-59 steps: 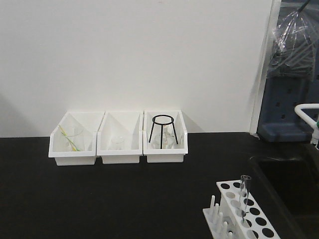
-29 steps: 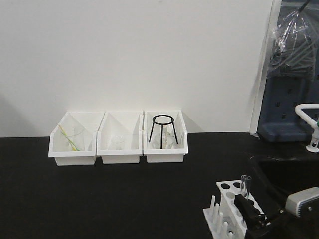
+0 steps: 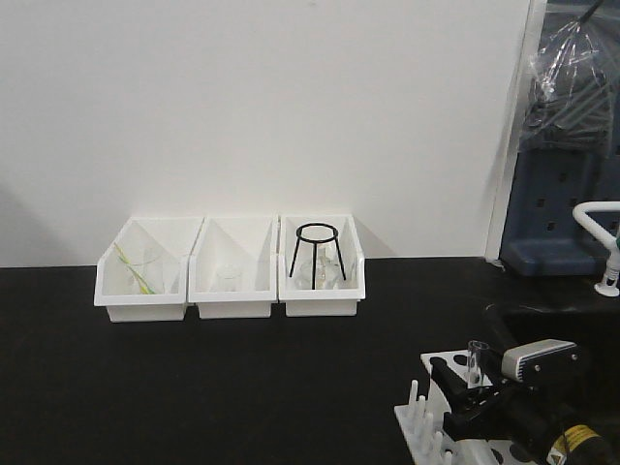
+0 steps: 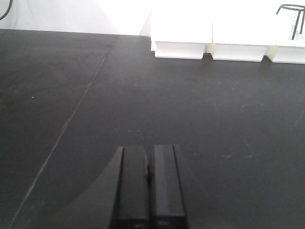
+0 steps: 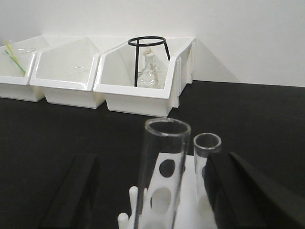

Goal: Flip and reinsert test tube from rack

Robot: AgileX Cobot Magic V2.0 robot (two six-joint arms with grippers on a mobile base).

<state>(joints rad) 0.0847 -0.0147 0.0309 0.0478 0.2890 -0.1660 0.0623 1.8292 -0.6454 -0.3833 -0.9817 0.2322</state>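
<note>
The white rack [image 3: 433,373] stands at the table's front right, its pegs [image 3: 414,397] on the left side. A clear test tube [image 3: 476,360] stands upright in it. My right gripper [image 3: 472,399] is open, its dark fingers either side of the tube. In the right wrist view the test tube [image 5: 162,176] rises large between the spread fingers [image 5: 71,191] of the right gripper [image 5: 151,160], touching neither. A second clear tube [image 5: 207,155] stands behind it in the rack [image 5: 188,183], close to the right finger. My left gripper [image 4: 149,149] is shut and holds nothing, low over bare black table.
Three white open-front bins [image 3: 142,291] [image 3: 232,291] [image 3: 320,291] line the back wall, the right one holding a black ring stand [image 3: 317,252] and glassware. A dark sink [image 3: 504,315] and a white tap [image 3: 596,218] lie to the right of the rack.
My right arm has come in from the lower right and moved left to the rack, so its open fingers now flank the test tube. The tube and rack have not moved.
</note>
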